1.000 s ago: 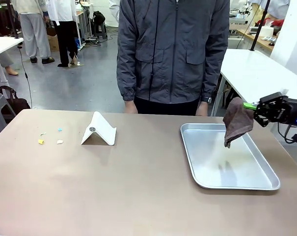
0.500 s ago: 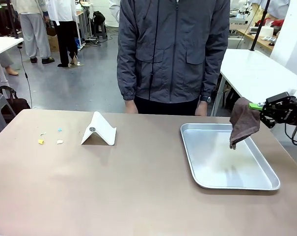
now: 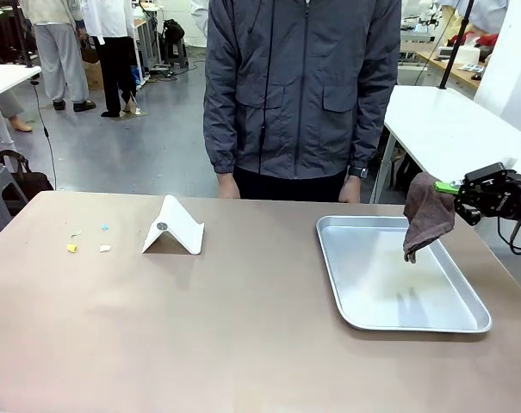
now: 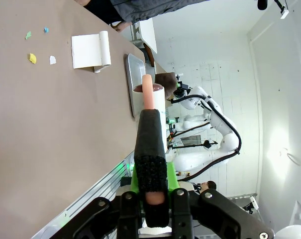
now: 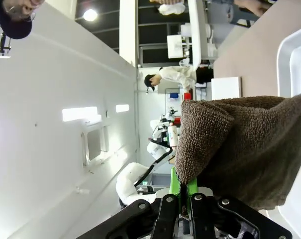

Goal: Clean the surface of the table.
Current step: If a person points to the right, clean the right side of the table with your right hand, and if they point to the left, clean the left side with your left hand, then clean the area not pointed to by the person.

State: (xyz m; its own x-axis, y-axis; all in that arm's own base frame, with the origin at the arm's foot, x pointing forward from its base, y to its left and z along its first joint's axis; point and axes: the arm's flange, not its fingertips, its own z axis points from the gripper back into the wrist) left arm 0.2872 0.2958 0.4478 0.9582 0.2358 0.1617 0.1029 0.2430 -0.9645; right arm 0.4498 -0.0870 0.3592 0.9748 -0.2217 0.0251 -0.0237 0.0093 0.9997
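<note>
no legible text, no labels, numbers or signs

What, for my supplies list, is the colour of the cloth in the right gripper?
Dark brown cloth, clearest in the right wrist view.

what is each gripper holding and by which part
Right gripper: brown cloth, pinched at its upper edge. Left gripper: black-handled tool, gripped at the handle's base.
</note>
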